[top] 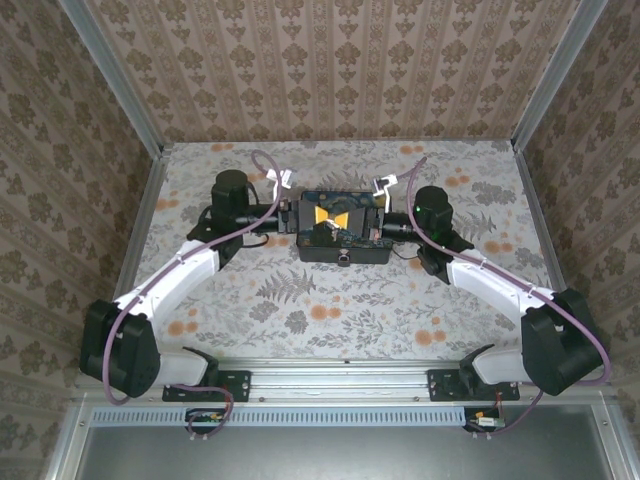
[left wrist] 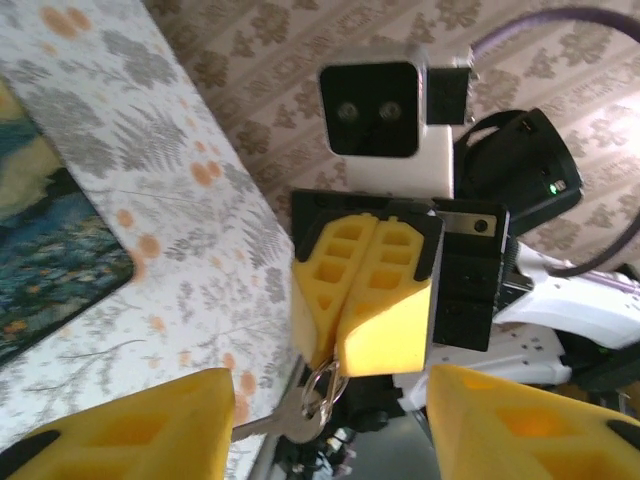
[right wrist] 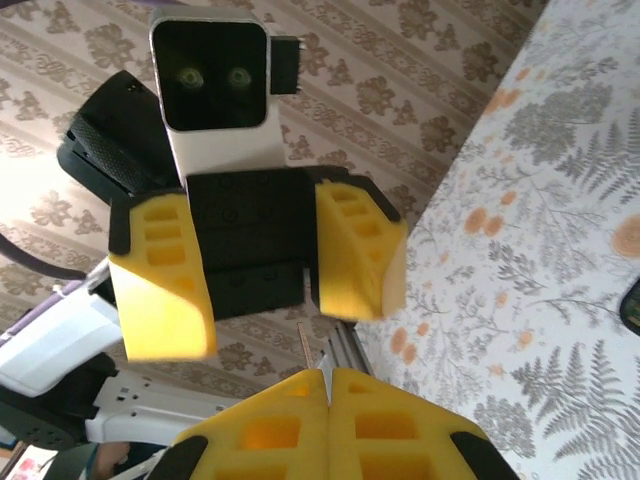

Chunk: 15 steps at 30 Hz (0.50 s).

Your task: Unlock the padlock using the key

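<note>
Right claw point(left wrist: 338, 362) is pinched shut on the key point(left wrist: 283, 422); ring and blade poke out below its tips, lower centre of left wrist view. Left claw point(right wrist: 265, 320) is spread apart, holding nothing, facing it. Both meet over the black box point(top: 355, 250), centre of the worktop point(top: 300, 310).

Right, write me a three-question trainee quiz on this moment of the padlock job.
1. True or false: the left gripper has its fingers apart.
2. Which one pinches the key? A) the left gripper B) the right gripper
3. Fill in: in the top view, the box lies ____ the two grippers.
Key: 1 true; 2 B; 3 under.
</note>
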Each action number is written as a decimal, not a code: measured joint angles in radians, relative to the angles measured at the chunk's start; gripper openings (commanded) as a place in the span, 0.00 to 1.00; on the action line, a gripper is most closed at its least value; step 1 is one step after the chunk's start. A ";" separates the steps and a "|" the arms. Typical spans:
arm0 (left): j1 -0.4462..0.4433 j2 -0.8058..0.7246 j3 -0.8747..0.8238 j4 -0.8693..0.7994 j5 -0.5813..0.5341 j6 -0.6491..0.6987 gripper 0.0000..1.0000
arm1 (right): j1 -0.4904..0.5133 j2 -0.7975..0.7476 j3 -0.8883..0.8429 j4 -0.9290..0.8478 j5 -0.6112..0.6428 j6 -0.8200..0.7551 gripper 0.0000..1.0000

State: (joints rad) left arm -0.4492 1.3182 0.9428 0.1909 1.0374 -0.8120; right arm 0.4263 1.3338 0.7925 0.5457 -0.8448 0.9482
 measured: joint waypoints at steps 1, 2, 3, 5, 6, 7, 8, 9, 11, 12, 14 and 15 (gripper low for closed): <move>0.014 -0.005 0.001 -0.031 -0.011 0.017 0.59 | -0.009 -0.006 -0.005 -0.023 0.003 -0.010 0.00; 0.026 -0.010 0.003 -0.064 -0.023 0.037 0.58 | -0.018 -0.011 -0.007 -0.044 0.005 -0.018 0.00; 0.036 -0.014 0.012 -0.117 -0.045 0.069 0.56 | -0.030 -0.018 -0.009 -0.069 0.009 -0.031 0.00; 0.034 -0.014 0.052 -0.260 -0.113 0.169 0.50 | -0.061 -0.034 -0.010 -0.129 0.019 -0.056 0.00; 0.026 -0.013 0.077 -0.327 -0.151 0.220 0.47 | -0.073 -0.042 -0.011 -0.152 0.024 -0.063 0.00; -0.006 -0.013 0.116 -0.431 -0.245 0.320 0.47 | -0.097 -0.055 -0.011 -0.189 0.029 -0.077 0.00; -0.037 -0.011 0.144 -0.493 -0.314 0.391 0.48 | -0.116 -0.066 -0.011 -0.220 0.030 -0.085 0.00; -0.086 -0.007 0.172 -0.554 -0.402 0.480 0.50 | -0.145 -0.080 -0.012 -0.260 0.032 -0.096 0.00; -0.195 0.010 0.209 -0.643 -0.563 0.666 0.51 | -0.206 -0.110 -0.013 -0.343 0.040 -0.119 0.00; -0.253 0.026 0.217 -0.675 -0.633 0.766 0.53 | -0.249 -0.131 -0.014 -0.392 0.047 -0.132 0.00; -0.346 0.064 0.220 -0.722 -0.736 0.947 0.57 | -0.318 -0.163 -0.016 -0.468 0.057 -0.144 0.00; -0.389 0.093 0.221 -0.745 -0.783 1.056 0.57 | -0.357 -0.182 -0.016 -0.507 0.063 -0.153 0.00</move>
State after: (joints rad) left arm -0.8387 1.4109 1.1637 -0.5541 0.2546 0.2443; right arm 0.0696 1.1519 0.7769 0.0387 -0.7815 0.7956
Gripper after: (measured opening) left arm 0.553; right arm 0.054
